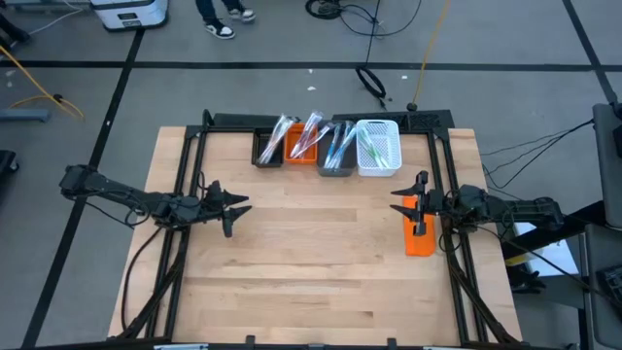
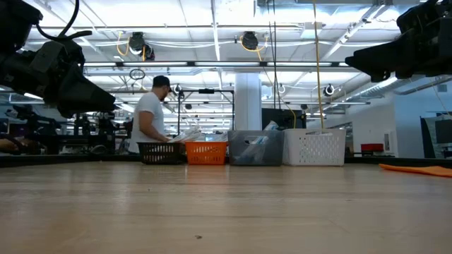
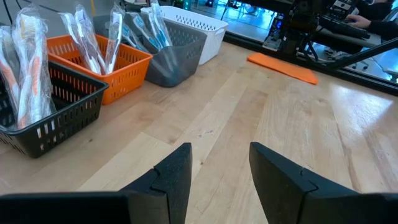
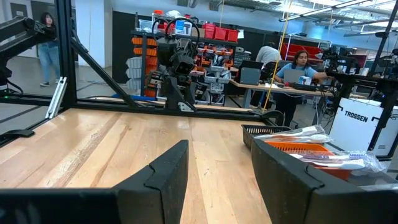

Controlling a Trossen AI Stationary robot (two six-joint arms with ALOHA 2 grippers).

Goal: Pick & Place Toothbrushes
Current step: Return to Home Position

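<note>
The toothbrushes stand wrapped in clear plastic inside four small bins in a row at the table's far edge: a black bin (image 1: 268, 146), an orange bin (image 1: 302, 144), a grey bin (image 1: 337, 151) and a white bin (image 1: 379, 148). In the left wrist view they show in the black bin (image 3: 28, 68), the orange bin (image 3: 93, 43) and the grey bin (image 3: 152, 28). My left gripper (image 1: 233, 207) hovers open above the table's left part, holding nothing. My right gripper (image 1: 406, 206) hovers open at the table's right, above a flat orange block (image 1: 419, 228).
The flat orange block (image 3: 283, 66) lies on the table's right side. A dark metal frame (image 1: 321, 121) runs around the table's far and side edges. A wide bare stretch of wood (image 1: 321, 243) lies between the two grippers. People stand in the room beyond.
</note>
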